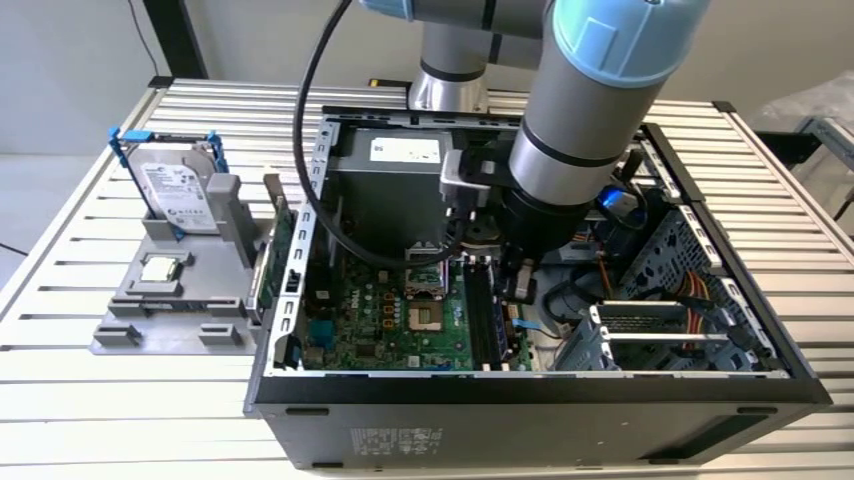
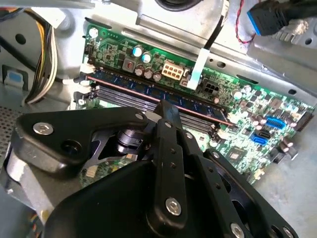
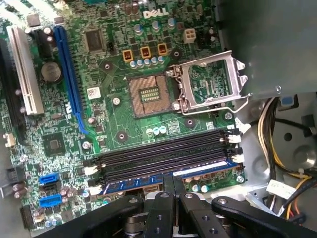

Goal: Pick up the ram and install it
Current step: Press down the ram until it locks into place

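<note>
**Ram down at the memory slots, seating not confirmed**

The black two-fingered gripper (image 3: 170, 191) hangs inside the open grey metal computer case (image 1: 534, 385), low over the green motherboard (image 3: 114, 106). In both wrist views its two slim black fingers (image 2: 166, 119) stand drawn together, side by side, and their tips come down at the edge of the bank of long black memory slots (image 3: 163, 153).

The ram, a long thin dark stick with a blue face and a row of chips (image 2: 148, 89), lies along the outermost slot of that bank. In the first wrist view it shows as a blue strip (image 3: 143, 184) running to either side of the fingertips. The fingers appear to be closed on its top edge, though the contact itself is hidden by the gripper body.

On this evidence the pick-up is done and the stick has been carried into the case and lined up with its slot. Whether it is pressed fully home cannot be told; the white latch clips (image 3: 236, 157) at the slot ends are too small to judge. The release is not yet done.

In the exterior view, outside the case, the silver boxy hard drive in a blue frame (image 1: 176, 190) and the small square silver processor chip (image 1: 162, 268) sit on the grey parts holder (image 1: 120, 335), and the square processor socket (image 3: 148, 94) on the board stands open with its metal frame lifted
</note>
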Motion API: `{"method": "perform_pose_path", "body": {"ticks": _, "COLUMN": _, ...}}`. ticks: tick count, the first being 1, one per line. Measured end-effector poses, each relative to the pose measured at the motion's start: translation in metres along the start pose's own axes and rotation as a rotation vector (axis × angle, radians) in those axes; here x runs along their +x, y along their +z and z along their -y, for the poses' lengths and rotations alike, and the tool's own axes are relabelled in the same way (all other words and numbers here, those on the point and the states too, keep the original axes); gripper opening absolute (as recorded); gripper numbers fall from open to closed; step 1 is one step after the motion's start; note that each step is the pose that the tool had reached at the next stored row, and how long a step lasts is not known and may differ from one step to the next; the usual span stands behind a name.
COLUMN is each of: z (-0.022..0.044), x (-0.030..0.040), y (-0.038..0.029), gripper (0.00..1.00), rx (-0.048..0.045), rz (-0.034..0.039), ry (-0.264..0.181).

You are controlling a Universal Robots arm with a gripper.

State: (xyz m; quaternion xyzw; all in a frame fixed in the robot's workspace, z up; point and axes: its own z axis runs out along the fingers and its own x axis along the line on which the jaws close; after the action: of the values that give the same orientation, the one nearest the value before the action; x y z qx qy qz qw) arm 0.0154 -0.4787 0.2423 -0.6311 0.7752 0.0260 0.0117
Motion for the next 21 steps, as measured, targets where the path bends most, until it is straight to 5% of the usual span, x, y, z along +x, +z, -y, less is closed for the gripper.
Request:
{"method": "perform_pose_path", "body": {"ticks": 14, "z": 0.0005, "x": -0.0001, "y": 0.0001, "gripper": 0.0, "rx": -0.0102, "rz": -0.0048, "ry": -0.198}}
{"method": "perform_pose_path", "body": {"ticks": 21, "z": 0.0009, "x": -0.0002, "y": 0.0001, "gripper": 0.0, "rx": -0.0108, "rz": -0.0052, "ry": -0.205}}
